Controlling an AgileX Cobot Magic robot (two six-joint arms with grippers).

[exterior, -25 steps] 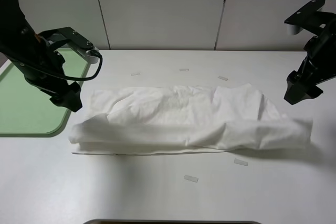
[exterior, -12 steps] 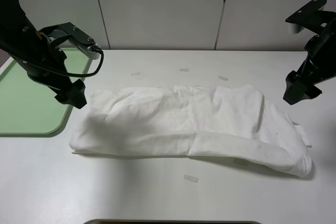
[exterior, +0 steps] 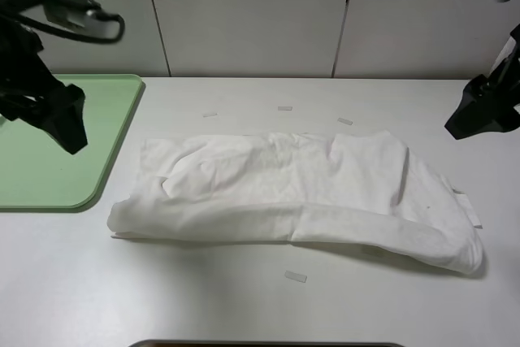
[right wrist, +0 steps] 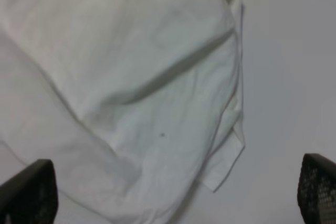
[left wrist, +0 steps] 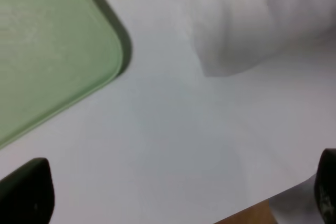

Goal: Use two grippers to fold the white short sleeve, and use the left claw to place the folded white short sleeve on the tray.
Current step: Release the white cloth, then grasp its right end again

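Note:
The white short sleeve (exterior: 284, 193) lies across the middle of the table, folded into a long wrinkled band that nothing holds. My left claw (exterior: 67, 127) hangs open above the light-green tray (exterior: 32, 172) at the left, well clear of the shirt. In the left wrist view the left gripper (left wrist: 176, 195) is open, its fingertips (left wrist: 26, 192) wide apart over bare table, with the tray's corner (left wrist: 63, 40) and the shirt's end (left wrist: 247, 30) beyond. The right gripper (exterior: 478, 118) is raised off the shirt's right end. In its wrist view the right gripper (right wrist: 172, 195) is open above the shirt's sleeve end (right wrist: 157, 93).
Small pale tape strips lie on the table behind the shirt (exterior: 284, 108) and in front of it (exterior: 296, 276). A dark object (exterior: 268, 344) shows at the table's front edge. White wall panels (exterior: 252, 14) close off the back.
The shirt's front fold dropped flat and spread toward the front right. The left arm rose and swung left over the tray. The right arm lifted up and to the right.

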